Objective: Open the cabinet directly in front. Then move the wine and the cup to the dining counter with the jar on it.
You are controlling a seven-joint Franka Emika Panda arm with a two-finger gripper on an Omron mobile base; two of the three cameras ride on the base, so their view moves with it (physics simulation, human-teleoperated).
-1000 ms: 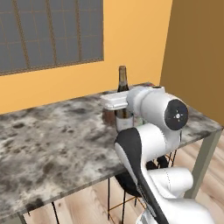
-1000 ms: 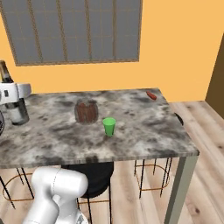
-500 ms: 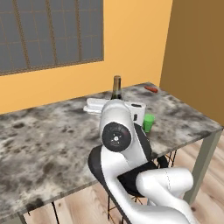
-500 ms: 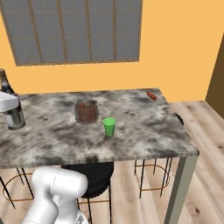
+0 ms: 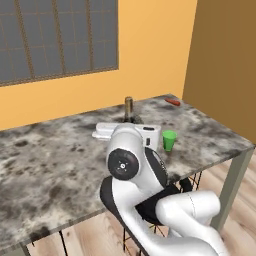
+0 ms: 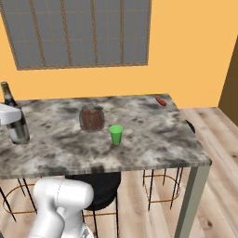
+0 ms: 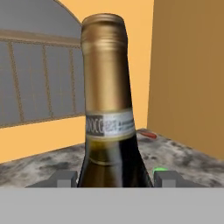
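Jar [image 6: 92, 119], cup [image 6: 116, 135] adjacent – red object [image 6: 161, 101] apart.

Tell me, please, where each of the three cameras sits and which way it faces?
Left base view: behind the arm, left, facing the dining counter and window.
Right base view: behind, right, facing the counter with jar and cup.
Hand view: on the hand, along the pincer at the wine.
All three share the wine; both base views the cup.
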